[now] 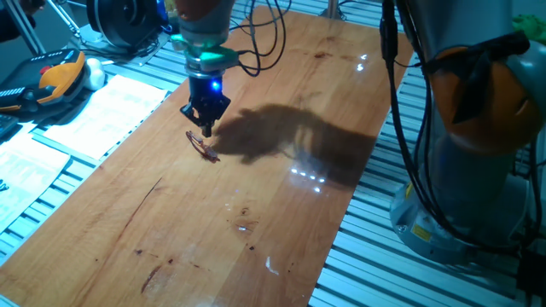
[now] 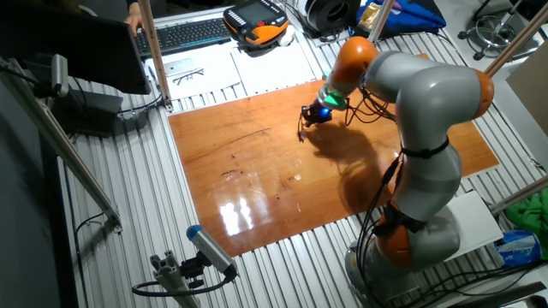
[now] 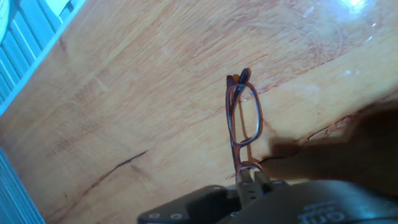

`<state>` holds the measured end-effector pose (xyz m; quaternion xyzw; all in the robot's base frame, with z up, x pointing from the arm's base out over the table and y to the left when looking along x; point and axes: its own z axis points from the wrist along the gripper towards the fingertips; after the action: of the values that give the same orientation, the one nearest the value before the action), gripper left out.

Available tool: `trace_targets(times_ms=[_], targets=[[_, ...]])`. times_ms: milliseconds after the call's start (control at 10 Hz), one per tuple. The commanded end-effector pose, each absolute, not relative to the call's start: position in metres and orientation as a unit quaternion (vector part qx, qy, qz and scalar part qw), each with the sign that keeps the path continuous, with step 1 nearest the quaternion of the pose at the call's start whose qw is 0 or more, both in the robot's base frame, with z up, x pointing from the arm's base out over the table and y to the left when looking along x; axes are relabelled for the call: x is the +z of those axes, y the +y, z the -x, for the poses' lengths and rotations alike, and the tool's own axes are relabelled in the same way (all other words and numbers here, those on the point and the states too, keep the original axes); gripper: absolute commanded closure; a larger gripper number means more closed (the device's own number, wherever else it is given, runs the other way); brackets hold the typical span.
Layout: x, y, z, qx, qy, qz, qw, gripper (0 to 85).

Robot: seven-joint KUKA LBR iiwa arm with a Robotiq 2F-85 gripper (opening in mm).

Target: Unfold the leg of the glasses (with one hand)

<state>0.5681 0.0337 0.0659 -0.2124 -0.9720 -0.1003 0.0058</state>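
The glasses (image 1: 203,147) are thin reddish-brown wire spectacles lying on the wooden tabletop (image 1: 256,239) near its far left part. In the hand view the glasses (image 3: 231,121) stretch away from the fingertips, one rim seen almost face-on, with the folded far end at the top. My gripper (image 1: 205,130) stands upright right over their near end, fingers drawn together. In the hand view my gripper (image 3: 250,177) pinches the near end of the frame. The other fixed view shows my gripper (image 2: 308,118) just above the glasses (image 2: 301,133). Which part is pinched, leg or rim, is too small to tell.
Paper sheets (image 1: 102,111) lie left of the wooden board on the slatted aluminium bench. An orange and black device (image 1: 60,77) lies behind them. Cables (image 1: 264,43) hang near the arm. The robot base (image 1: 478,128) stands at the right. A keyboard (image 2: 184,34) sits at the far side.
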Motion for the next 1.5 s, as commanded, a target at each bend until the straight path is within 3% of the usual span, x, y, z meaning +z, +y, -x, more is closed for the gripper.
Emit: trace_targets(times_ms=[0, 1400], targets=[[0.066, 0.034, -0.568, 0.022, -0.977, 0.212, 0.029, 85.0], [0.057, 0.053, -0.581, 0.085, -0.969, 0.233, -0.008, 85.0]])
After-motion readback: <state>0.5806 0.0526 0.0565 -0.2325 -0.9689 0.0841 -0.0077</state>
